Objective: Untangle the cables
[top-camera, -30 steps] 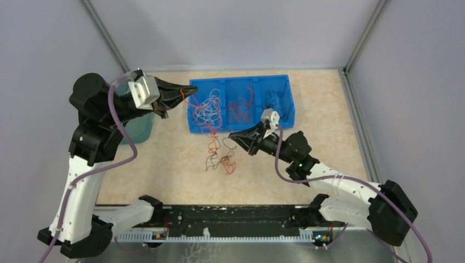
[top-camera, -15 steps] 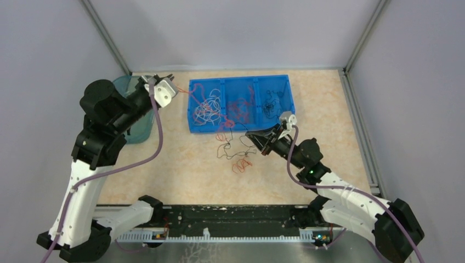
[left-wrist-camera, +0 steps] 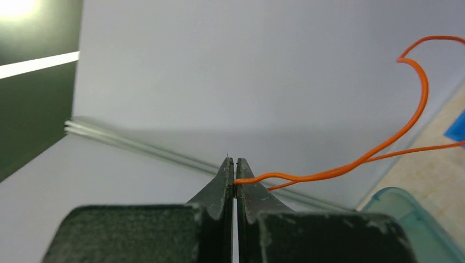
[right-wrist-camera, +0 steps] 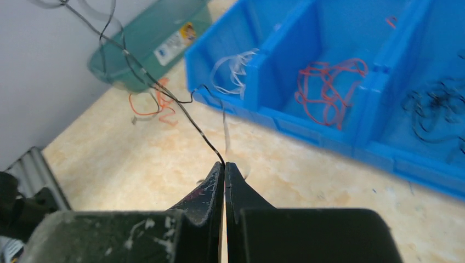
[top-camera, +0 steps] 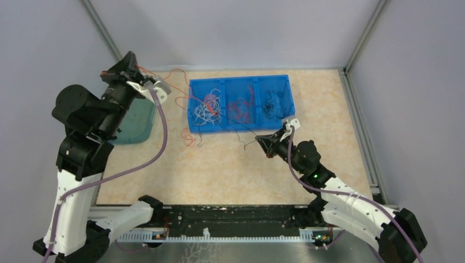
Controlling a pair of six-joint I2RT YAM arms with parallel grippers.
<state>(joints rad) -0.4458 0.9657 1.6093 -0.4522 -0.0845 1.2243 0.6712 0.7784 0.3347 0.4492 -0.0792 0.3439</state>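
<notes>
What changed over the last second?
The left gripper swung from the blue bin up and away to the far left, drawing its orange cable out. The right gripper backed off rightward, pulling its black cable taut. The table clump got stretched apart. Bin and teal tray stayed put.

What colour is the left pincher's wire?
Orange. The wire shows best in the left wrist view.
</notes>
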